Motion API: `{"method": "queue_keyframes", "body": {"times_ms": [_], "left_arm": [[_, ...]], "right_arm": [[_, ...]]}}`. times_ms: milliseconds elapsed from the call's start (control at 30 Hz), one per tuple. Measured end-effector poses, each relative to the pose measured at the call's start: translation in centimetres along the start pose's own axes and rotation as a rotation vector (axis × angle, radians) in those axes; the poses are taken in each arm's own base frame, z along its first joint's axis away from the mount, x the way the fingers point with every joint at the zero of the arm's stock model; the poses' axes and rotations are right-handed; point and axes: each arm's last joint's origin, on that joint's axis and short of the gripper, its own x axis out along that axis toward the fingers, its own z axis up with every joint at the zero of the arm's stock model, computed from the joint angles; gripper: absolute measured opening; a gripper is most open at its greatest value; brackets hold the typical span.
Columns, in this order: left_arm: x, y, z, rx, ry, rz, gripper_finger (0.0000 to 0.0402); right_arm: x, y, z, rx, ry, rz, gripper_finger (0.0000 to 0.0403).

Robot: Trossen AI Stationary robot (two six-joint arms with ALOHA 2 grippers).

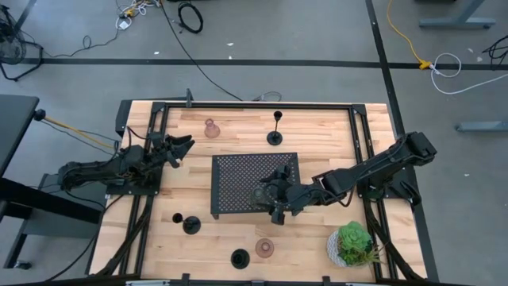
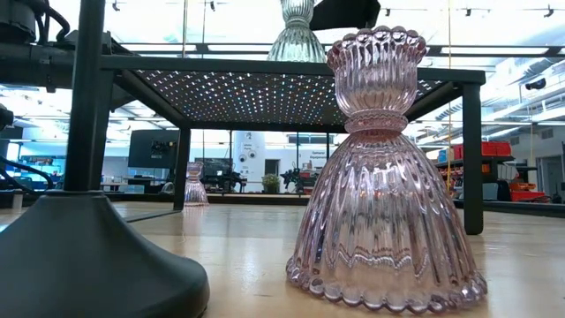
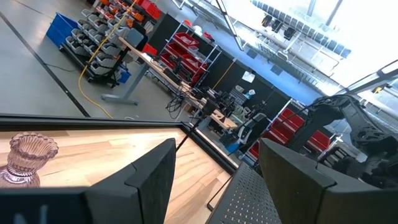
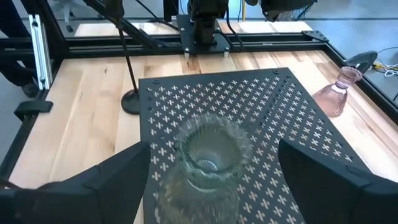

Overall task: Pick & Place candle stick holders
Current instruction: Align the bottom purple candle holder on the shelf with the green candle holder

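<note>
An olive-tinted glass candle stick holder (image 4: 208, 155) stands upright on its base on the black perforated tray (image 4: 273, 112). My right gripper (image 4: 212, 146) is open, one finger on either side of the holder and apart from it. In the high view that gripper (image 1: 274, 199) hovers over the tray's near right part. My left gripper (image 1: 181, 149) waits open at the table's left. A pink glass holder (image 1: 212, 128) and a black stemmed holder (image 1: 275, 127) stand near the far edge. Two black holders (image 1: 190, 224) (image 1: 240, 258) and a pinkish glass one (image 1: 264, 248) stand near the front.
The tray (image 2: 291, 75) is raised on legs above the wooden table. A leafy plant in a white pot (image 1: 353, 242) stands at the near right corner. Black rails frame the table's left, right and far sides.
</note>
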Motion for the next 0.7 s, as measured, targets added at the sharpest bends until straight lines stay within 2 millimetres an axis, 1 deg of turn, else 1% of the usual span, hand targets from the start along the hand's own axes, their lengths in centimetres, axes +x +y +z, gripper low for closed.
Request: {"method": "queue_keyframes", "body": {"times_ms": [233,367,567,700], "left_arm": [[0.0,0.0,0.0,0.000,0.001,0.000,0.0234],[0.0,0.0,0.0,0.001,0.001,0.001,0.0234],[0.0,0.0,0.0,0.001,0.001,0.001,0.0234],[0.0,0.0,0.0,0.001,0.001,0.001,0.0234]], "right_arm": [[-1.6,-0.4,0.4,-0.005,0.012,0.006,0.0350],[-3.0,-0.2,0.6,-0.019,0.019,0.022,0.0350],[-5.0,0.3,0.4,0.011,0.045,0.057,0.0350],[-5.6,1.2,-0.2,0.044,0.083,0.078,0.0350]]}}
